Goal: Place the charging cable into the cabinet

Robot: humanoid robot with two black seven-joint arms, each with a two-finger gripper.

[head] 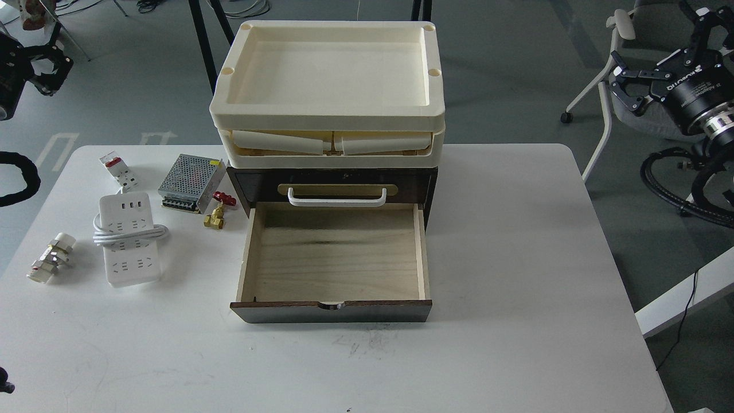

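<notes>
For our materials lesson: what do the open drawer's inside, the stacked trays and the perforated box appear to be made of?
Drawer: pale unfinished-looking wood, grain streaks visible; its front is dark brown. Trays: cream, matte, smoothly moulded, probably plastic. Perforated box: silvery, reflective sheet with punched holes, likely metal.

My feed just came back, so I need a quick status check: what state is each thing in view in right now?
cabinet: lower drawer pulled out, nothing in it
charging cable: flat on the table left of the cabinet, cord looped around it, ungrasped
cream trays: stacked on the cabinet, top one holds nothing
left gripper: raised off the table, holding nothing, fingers too dark to tell
right gripper: raised off the table, open, holding nothing
</notes>
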